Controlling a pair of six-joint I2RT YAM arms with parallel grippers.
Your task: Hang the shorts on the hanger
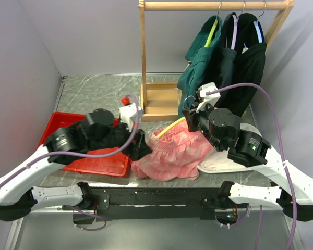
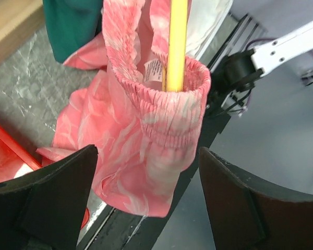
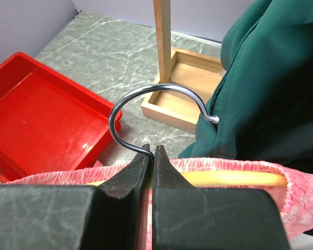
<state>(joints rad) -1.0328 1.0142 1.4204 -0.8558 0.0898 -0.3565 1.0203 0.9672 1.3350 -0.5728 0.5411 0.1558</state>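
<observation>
The salmon-pink shorts [image 1: 172, 153] hang from the hanger above the table between the arms, with the waistband lifted at the far side. The yellow hanger [image 1: 173, 126] runs inside the waistband, and its end pokes through in the left wrist view [image 2: 176, 47]. My right gripper [image 3: 152, 154] is shut on the stem of the hanger's metal hook [image 3: 146, 92], just above the shorts' waistband [image 3: 224, 164]; in the top view it [image 1: 189, 115] is at the shorts' far right. My left gripper [image 2: 146, 203] is open and empty, its fingers [image 2: 47, 203] either side of the hanging shorts [image 2: 141, 140] without touching them.
A red tray [image 1: 101, 164] lies at the left, partly under my left arm. A wooden rack [image 1: 161, 101] stands at the back with dark green garments [image 1: 219, 62] on other hangers. A white cloth [image 1: 219, 161] lies under my right arm.
</observation>
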